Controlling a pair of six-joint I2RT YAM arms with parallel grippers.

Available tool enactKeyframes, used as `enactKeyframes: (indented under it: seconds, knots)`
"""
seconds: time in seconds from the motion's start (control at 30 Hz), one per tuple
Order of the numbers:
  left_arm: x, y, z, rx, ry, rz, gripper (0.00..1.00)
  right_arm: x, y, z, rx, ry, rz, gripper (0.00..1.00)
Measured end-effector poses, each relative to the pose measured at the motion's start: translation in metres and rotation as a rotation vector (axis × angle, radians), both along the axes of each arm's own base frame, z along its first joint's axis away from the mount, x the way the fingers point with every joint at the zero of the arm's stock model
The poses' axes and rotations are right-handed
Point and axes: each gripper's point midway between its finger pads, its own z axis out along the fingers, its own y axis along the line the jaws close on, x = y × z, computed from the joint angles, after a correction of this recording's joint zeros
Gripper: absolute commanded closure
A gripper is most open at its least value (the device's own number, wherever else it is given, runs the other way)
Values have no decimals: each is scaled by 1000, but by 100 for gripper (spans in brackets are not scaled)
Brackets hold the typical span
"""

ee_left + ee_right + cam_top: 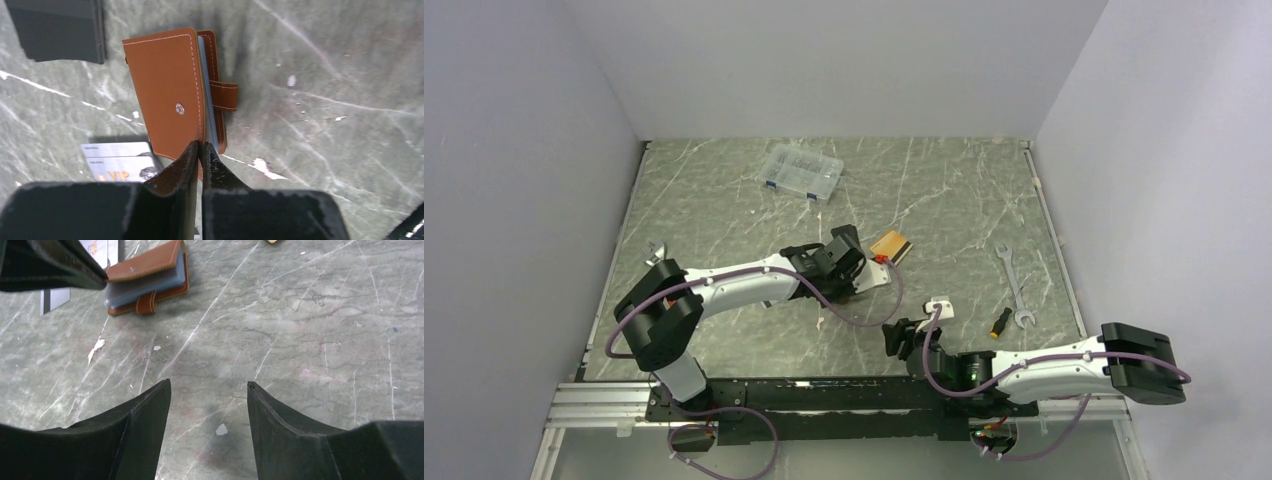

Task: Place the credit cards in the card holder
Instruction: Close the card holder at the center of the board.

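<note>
The brown leather card holder [165, 85] lies on the marble table with its snap strap loose. Its top cover is raised a little, showing the silvery sleeves [145, 282]. My left gripper [201, 147] is shut on the near edge of that cover. Silver-grey credit cards [117, 160], one printed VIP, lie flat just left of my left fingers. In the top view the card holder [891, 246] sits at mid-table under the left gripper [864, 258]. My right gripper [207, 385] hangs open over bare table, well short of the holder, with nothing between its fingers.
A flat black rectangle [57, 30] lies beyond the cards. A clear compartment box [802, 172] stands at the back. A wrench [1014, 285] and a small yellow-and-black item [1001, 322] lie to the right. A small white piece [939, 303] is part of the right gripper.
</note>
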Motion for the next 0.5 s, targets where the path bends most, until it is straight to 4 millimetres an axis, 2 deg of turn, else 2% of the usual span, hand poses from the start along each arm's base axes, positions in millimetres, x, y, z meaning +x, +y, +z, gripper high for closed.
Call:
enactKeyframes:
  seconds: [0.13,0.33,0.5]
  knots:
    - [11,6,3,-8,-14,35,100,0,3,-2,-26,-7,18,40]
    - [12,6,5,-11,-17,41,100,-2,8,-11,-85,-12,55,38]
    - [16,3,17,-35,6,56,100,3,21,-5,-88,-24,86,38]
